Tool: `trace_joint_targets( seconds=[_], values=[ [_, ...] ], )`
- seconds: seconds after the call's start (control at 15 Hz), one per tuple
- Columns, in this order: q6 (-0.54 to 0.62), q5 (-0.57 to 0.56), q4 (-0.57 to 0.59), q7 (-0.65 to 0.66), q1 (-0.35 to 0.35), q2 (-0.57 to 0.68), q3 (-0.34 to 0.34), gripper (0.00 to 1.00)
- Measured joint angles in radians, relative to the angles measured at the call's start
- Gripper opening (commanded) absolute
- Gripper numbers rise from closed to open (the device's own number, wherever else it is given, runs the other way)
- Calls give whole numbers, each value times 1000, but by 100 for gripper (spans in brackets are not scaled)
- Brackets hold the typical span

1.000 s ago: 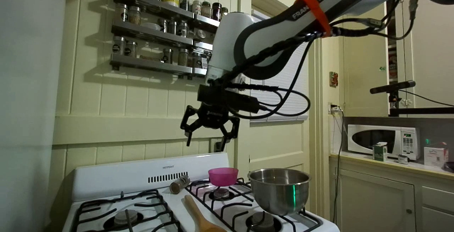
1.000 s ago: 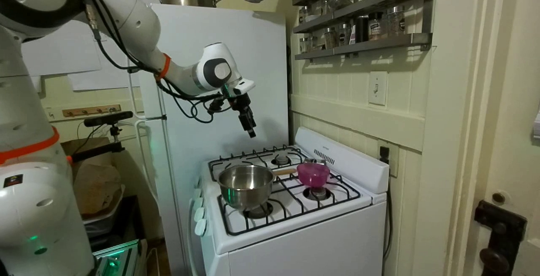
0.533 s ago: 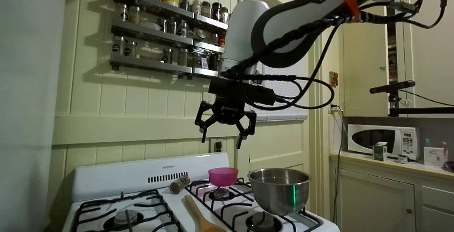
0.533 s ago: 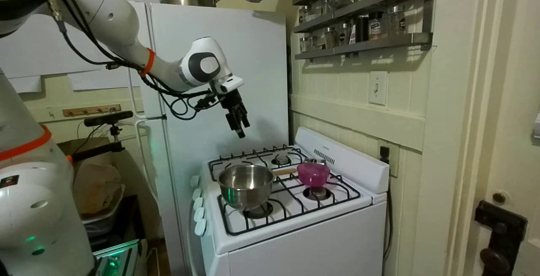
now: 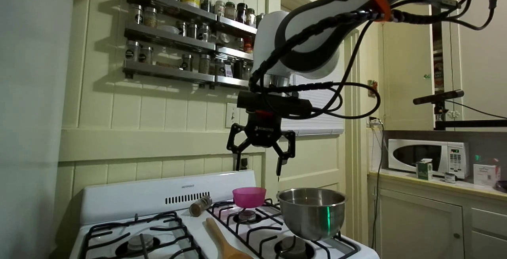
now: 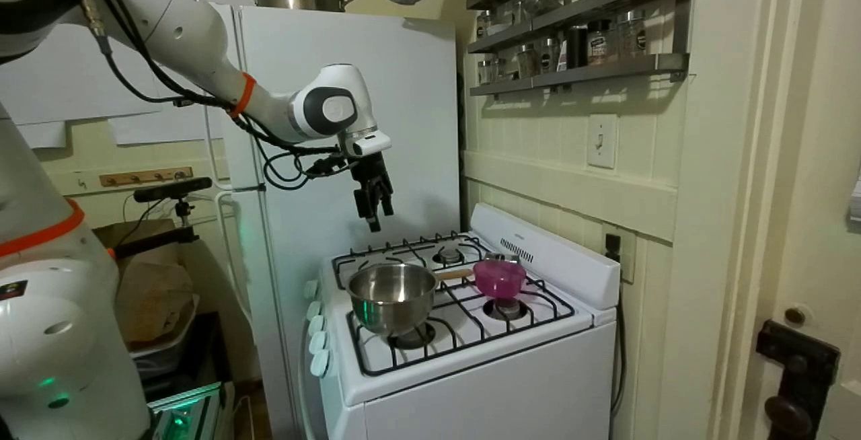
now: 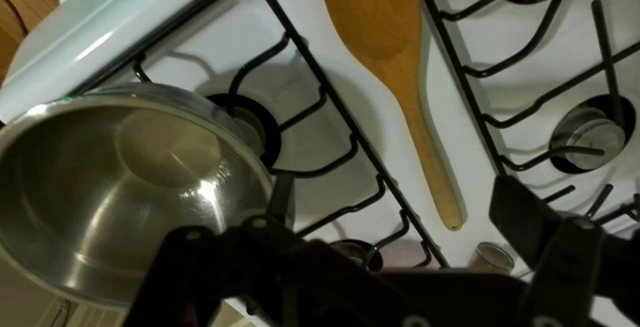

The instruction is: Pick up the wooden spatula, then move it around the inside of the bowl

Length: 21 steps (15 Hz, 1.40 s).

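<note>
Jaws spread wide and pointing down; the gripper (image 5: 258, 168) hangs above the stove top (image 5: 198, 227), well apart from it in both exterior views. The wooden spatula (image 7: 406, 84) lies on that surface between two black burner grates (image 7: 322, 89), handle end toward the back edge, rounded head toward the front edge and cut off by the wrist view's border. The metal mixing bowl (image 6: 393, 315) stands upright on a grate near the front corner farther from the refrigerator (image 6: 350, 70). A small pink bowl (image 6: 499, 280) stands near the rear corner on that same side. A spice jar (image 5: 201, 206) lies tipped near the back edge.
</note>
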Motion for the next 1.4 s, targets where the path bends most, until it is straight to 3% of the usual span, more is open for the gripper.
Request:
trace_joint_targets(
  seconds=[0.8, 1.4],
  values=[
    [-47, 179, -71, -109, -76, -24, -84, 100],
    [-24, 180, -132, -128, -143, -19, -107, 96]
  ],
)
